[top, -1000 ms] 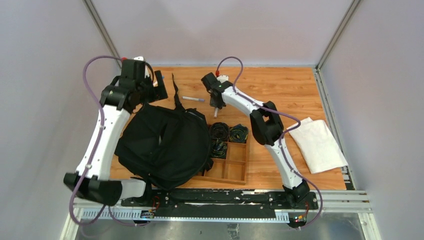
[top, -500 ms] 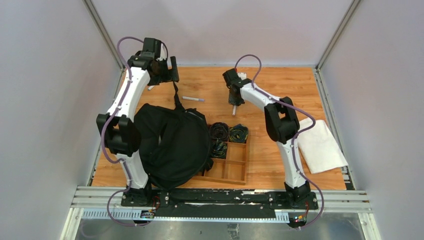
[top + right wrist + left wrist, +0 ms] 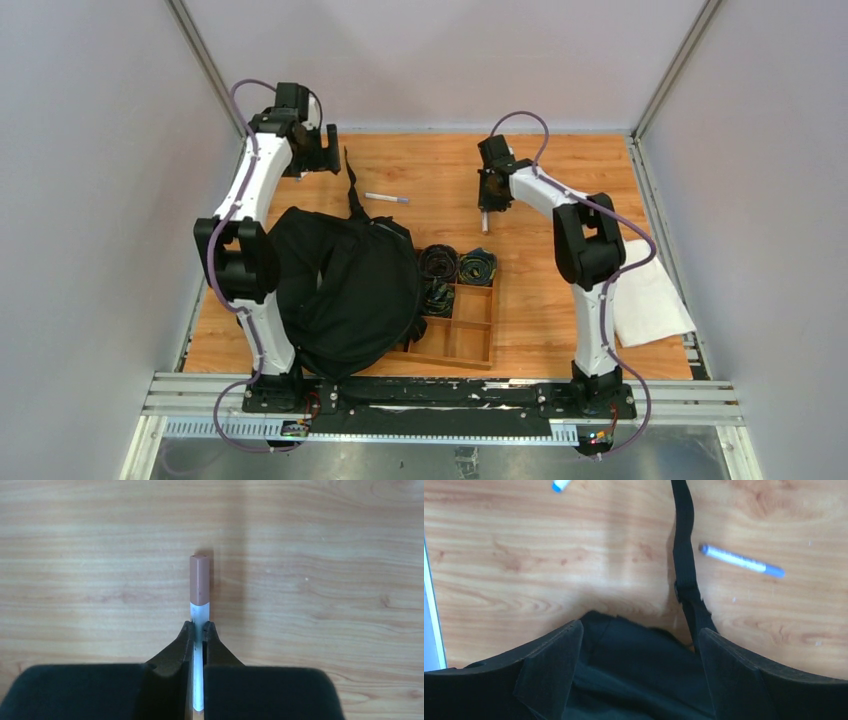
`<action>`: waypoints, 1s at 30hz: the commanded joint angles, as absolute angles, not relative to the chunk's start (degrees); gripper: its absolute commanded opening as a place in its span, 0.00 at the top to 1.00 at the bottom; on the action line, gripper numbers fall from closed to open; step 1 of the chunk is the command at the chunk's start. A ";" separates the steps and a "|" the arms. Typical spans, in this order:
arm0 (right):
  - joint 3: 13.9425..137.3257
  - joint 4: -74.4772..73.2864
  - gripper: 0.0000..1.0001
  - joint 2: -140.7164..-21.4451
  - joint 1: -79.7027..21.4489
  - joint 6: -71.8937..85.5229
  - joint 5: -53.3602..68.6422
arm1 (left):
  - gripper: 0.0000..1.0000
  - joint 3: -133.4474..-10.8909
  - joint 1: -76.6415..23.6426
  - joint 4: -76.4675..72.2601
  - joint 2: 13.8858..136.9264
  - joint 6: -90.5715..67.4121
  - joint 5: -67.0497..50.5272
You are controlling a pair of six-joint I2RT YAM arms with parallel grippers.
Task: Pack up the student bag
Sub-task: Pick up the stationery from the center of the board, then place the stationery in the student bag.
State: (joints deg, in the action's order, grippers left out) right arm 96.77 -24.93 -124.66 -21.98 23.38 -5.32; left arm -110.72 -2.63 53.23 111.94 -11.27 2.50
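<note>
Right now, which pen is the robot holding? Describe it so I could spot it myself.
Look at the far half of the wooden table, where the right gripper hangs. It pinches a white marker with a brown cap. The other marker, lying loose near the student bag, has blue ends.

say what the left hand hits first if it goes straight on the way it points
Probably the bag: its top edge sits between the left hand's open fingers, though depth is unclear.

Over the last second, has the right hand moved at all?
Yes. The right hand, gripping a brown-capped marker, has shifted rightward, away from the blue pen, which stayed put.
</note>
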 commanded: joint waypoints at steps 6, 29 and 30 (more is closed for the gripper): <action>92.21 -21.29 1.00 -111.24 -20.47 19.74 1.28 | 0.07 -91.67 -8.30 53.79 84.40 -12.69 7.68; 75.94 -18.77 1.00 -85.19 -42.17 33.57 14.16 | 0.28 -63.78 -16.96 65.66 64.46 -20.64 19.02; 75.98 -18.75 1.00 -85.36 -43.59 33.75 13.59 | 0.29 -63.53 -16.96 64.81 64.61 -20.65 18.83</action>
